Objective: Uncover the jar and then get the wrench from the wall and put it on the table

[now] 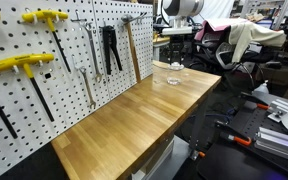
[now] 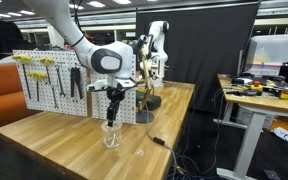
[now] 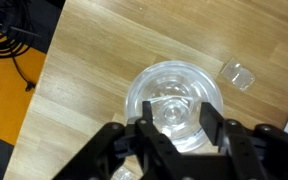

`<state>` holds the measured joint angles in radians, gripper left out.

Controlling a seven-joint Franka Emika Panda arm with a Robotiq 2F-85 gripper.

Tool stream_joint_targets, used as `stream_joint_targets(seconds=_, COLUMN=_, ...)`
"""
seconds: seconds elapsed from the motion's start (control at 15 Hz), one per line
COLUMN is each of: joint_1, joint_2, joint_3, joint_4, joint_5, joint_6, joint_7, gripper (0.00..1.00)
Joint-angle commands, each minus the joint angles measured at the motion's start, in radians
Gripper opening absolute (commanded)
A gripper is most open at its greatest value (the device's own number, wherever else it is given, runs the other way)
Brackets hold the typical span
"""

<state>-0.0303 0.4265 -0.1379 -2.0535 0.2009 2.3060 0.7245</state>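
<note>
— Closest to the wrist camera are the gripper's [image 3: 176, 125] two dark fingers [image 3: 124, 150], reaching in from the bottom of the frame. How do they stand?

— Spread apart, one on each side of the jar [image 3: 174, 100]. The glass shows in the gap between them, so the jaws are not closed on anything. I cannot tell from above whether the pads touch the glass.

— And the jar itself?

— It stands upright on the table [image 3: 84, 60], seen straight down as clear concentric rings. In an exterior view the gripper [image 2: 111, 115] hangs just over the jar [image 2: 112, 137], pointing down. I cannot make out whether its top is covered.

— Anything beside it?

— A small clear piece [image 3: 239, 75] lies on the wood near the jar, apart from it. It is too faint to name for sure.

— Where is the wrench?

— On the wall [image 1: 69, 97]. The wrench [image 1: 96, 52] hangs nearly upright among the tools, just beside a longer silver wrench [image 1: 87, 82]. At this size I am not certain which is which. Black pliers [image 1: 111, 50] and a wood-handled hammer [image 1: 132, 50] hang next along, toward the jar [image 1: 173, 79] at the far end of the table [image 1: 134, 120]. Yellow-handled T-tools [image 1: 19, 65] hang on the near side.

— And further out?

— Black cables [image 3: 19, 60] lie on the floor past the table's edge.
</note>
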Motion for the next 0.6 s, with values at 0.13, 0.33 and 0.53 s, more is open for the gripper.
stream_joint_targets(seconds=0.13, joint_1=-0.017, joint_2=-0.006, joint_3=0.009, joint_4=0.011, joint_5=0.043, joint_6=-0.020, joint_7=-0.019, gripper=0.12)
stream_joint_targets(seconds=0.33, joint_1=-0.016, joint_2=-0.030, joint_3=0.005, joint_4=-0.004, joint_5=0.048, joint_6=0.001, joint_7=-0.016, gripper=0.08)
stream_joint_targets(seconds=0.53, joint_1=-0.020, joint_2=-0.068, joint_3=-0.004, joint_4=-0.019, joint_5=0.052, joint_6=0.021, joint_7=-0.014, gripper=0.08)
